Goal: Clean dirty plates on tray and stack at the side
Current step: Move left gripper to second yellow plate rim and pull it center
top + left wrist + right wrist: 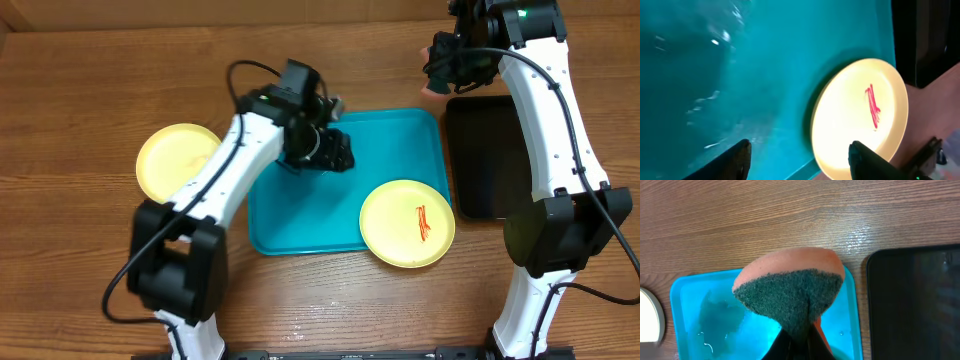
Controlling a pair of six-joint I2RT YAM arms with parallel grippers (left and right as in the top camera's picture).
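Note:
The turquoise tray (300, 220) lies mid-table. A pale yellow plate with a red smear (407, 223) rests on its front right corner and overhangs the rim. A second, clean-looking yellow plate (178, 160) lies on the table left of the tray. The white/pale blue plate is out of view. My left gripper (330, 150) hovers over the tray's back part, open and empty. In the left wrist view its fingers (800, 155) straddle the tray floor (740, 75) and the smeared plate's edge (860, 115). My right gripper (800, 340) is shut on an orange sponge with a green scouring face (790, 290), above the tray's back right corner (440, 65).
A glossy black tray (485, 160) lies right of the turquoise tray and also shows in the right wrist view (915, 305). The tray floor has wet streaks (715, 320). Bare wooden table surrounds everything.

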